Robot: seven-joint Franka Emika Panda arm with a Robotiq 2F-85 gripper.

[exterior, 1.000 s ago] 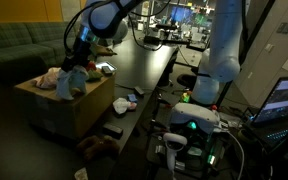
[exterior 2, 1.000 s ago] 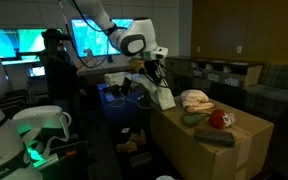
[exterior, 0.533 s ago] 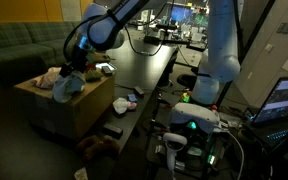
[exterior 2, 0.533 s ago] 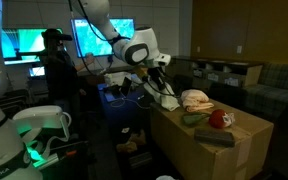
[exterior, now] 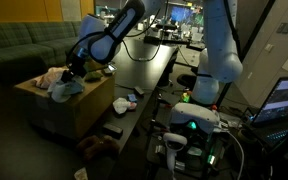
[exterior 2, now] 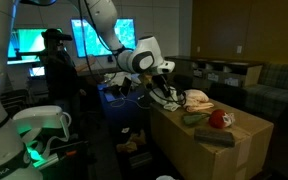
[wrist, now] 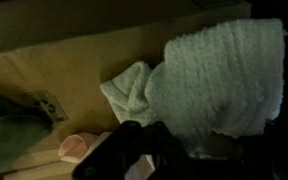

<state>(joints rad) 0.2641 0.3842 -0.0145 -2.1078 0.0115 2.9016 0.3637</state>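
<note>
Towel: pale blue-green terry cloth with a nubby weave, bunched up, with one smaller fold sticking out to the side. It hangs from the gripper, whose jaws are pressed together on the cloth. In the wrist view the dark fingers sit at the lower edge, right against the fabric. The towel is at the near edge of the cardboard box, its lower end touching the box top in an exterior view. The box is closed and things lie on its lid, not inside: a cream folded cloth just beside the towel, a green item, a red ball and a dark flat object further along.
</note>
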